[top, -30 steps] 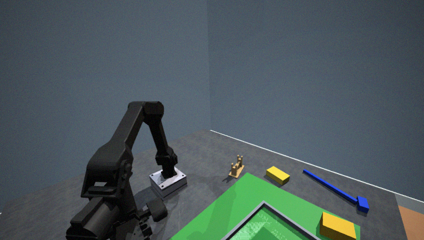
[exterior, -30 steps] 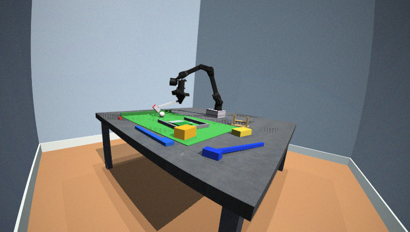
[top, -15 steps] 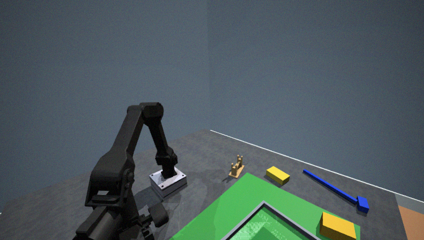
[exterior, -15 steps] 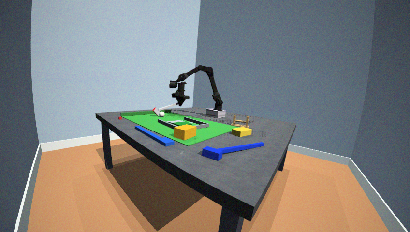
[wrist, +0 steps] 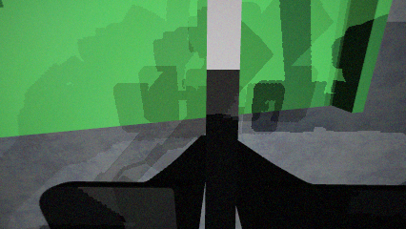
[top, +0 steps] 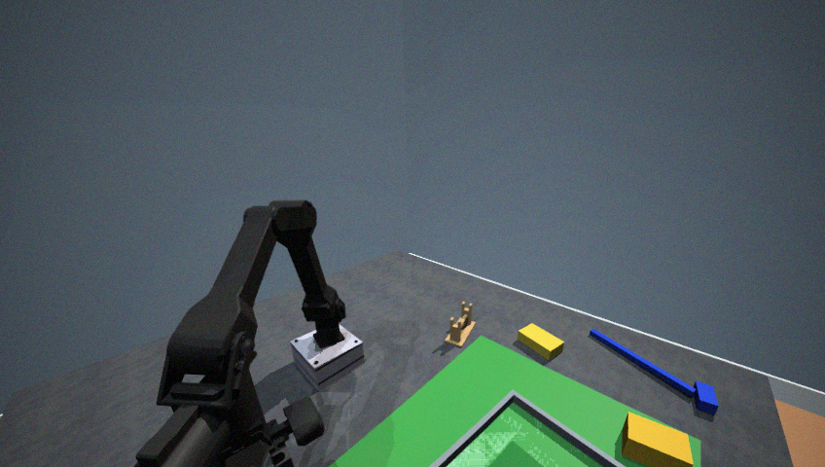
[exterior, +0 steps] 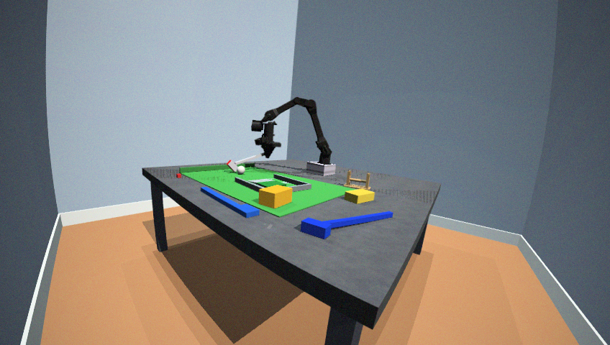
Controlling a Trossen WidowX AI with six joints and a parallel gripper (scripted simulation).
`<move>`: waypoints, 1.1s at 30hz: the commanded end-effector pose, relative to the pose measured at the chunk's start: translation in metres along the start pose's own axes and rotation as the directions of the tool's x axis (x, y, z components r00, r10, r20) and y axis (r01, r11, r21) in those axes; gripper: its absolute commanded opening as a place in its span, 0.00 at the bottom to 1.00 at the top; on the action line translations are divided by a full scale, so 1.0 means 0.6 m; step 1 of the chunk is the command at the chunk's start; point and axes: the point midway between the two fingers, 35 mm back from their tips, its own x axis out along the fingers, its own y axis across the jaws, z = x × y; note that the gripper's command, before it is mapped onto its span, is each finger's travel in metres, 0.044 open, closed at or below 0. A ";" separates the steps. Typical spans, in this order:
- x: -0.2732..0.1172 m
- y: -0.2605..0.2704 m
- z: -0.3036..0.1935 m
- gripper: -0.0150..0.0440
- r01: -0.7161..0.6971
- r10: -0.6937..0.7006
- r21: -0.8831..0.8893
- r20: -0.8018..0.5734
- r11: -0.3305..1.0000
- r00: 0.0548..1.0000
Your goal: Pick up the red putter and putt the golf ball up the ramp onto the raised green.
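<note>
My gripper [exterior: 267, 155] [wrist: 215, 141] is shut on the putter's dark grip and hangs above the far side of the green mat [exterior: 214, 185] [top: 416, 411]. The putter [exterior: 249, 159] [wrist: 224, 35] has a pale shaft that slants down to a white and red head, low over the mat. The white ball [exterior: 240, 169] is on the mat, close beside the head in the exterior view; whether they touch is unclear. The grey-walled area [exterior: 301, 187] [top: 555, 422] is nearer that camera. The ball is not visible in the top view or the wrist view.
An orange block [top: 657, 440] [exterior: 275, 196] stands beside the walled area. A yellow block [top: 540, 341] [exterior: 359, 196], a wooden stand [top: 458, 340], a blue putter [top: 704, 398] [exterior: 314, 228] and a blue bar [exterior: 229, 201] lie off the mat. A green wall [exterior: 205, 168] edges the far side.
</note>
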 end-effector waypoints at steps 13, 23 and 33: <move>0.005 -0.035 -0.002 0.25 0.003 -0.003 0.009 0.001 1.000 1.000; 0.003 0.161 0.009 0.25 -0.002 0.002 0.005 0.004 1.000 1.000; -0.004 0.191 0.004 0.25 -0.003 0.003 0.004 0.005 1.000 1.000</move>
